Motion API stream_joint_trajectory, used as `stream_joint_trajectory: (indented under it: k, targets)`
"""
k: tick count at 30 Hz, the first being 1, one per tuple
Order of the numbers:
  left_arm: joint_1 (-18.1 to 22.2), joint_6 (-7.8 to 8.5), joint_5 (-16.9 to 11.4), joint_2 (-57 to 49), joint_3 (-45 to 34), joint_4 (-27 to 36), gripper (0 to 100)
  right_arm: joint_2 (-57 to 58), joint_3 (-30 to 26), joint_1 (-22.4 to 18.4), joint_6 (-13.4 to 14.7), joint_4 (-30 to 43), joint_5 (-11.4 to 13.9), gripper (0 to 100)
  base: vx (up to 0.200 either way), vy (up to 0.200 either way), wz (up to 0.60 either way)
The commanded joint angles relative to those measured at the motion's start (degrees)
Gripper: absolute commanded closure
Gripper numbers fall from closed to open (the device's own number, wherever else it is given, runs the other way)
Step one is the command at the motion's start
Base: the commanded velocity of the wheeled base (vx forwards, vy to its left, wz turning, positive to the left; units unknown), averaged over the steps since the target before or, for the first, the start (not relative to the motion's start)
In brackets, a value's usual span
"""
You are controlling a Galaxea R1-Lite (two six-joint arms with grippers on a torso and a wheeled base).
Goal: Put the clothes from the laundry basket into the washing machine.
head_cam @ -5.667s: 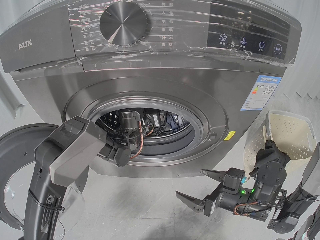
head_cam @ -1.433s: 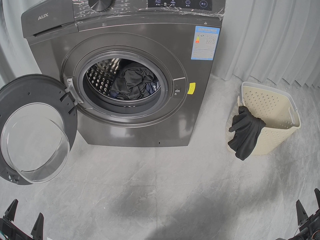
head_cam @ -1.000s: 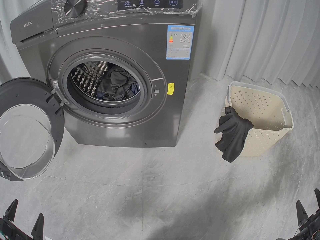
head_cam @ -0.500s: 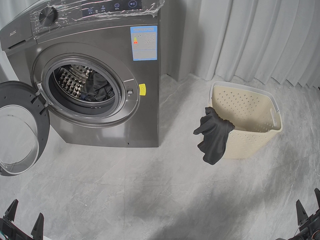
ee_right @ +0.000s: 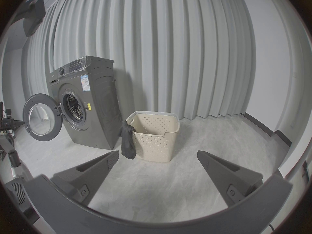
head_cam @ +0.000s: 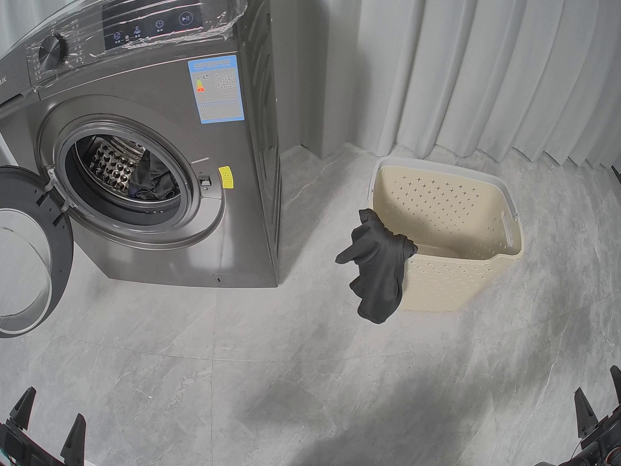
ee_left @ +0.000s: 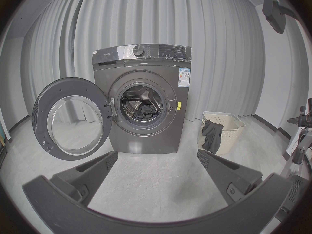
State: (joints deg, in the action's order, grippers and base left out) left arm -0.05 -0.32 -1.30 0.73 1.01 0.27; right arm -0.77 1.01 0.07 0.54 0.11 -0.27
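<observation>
Black left gripper (ee_left: 156, 153) and right gripper (ee_right: 157, 153) are hanging low, both spread wide, carrying nothing. Farther off, a dark garment (head_cam: 378, 273) is draping over the basket (head_cam: 453, 166) rim, easy to grab; beyond, the washing machine (head_cam: 239, 228) door (head_cam: 26, 186) is standing open for loading.

Left pincer (ee_left: 156, 155) and right pincer (ee_right: 157, 153) agape.

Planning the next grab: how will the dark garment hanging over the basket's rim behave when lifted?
Likely floppy: the dark garment droops in folds over the rim of the laundry basket, so it should sag below the jaws. Probably light: the basket stands untipped under it. It may snag on the rim when pulled.
</observation>
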Motion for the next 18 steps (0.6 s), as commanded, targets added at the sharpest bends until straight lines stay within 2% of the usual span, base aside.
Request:
stream_joint_trajectory:
  k: [1, 13, 18]
  targets:
    - [0.0, -0.03, 0.1, -0.4, -1.0, 0.0, 0, 0.2, -1.0, 0.0, 0.0, 0.0, 0.0, 0, 0.0, 0.0, 0.0]
    - [0.0, 0.14, 0.2, -0.4, -1.0, 0.0, 0, 0.2, -1.0, -0.1, 0.0, 0.0, 0.0, 0, 0.0, -0.2, 0.0]
    - [0.0, 0.14, 0.2, -0.4, -1.0, 0.0, 0, 0.2, -1.0, -0.1, 0.0, 0.0, 0.0, 0, 0.0, 0.0, 0.0]
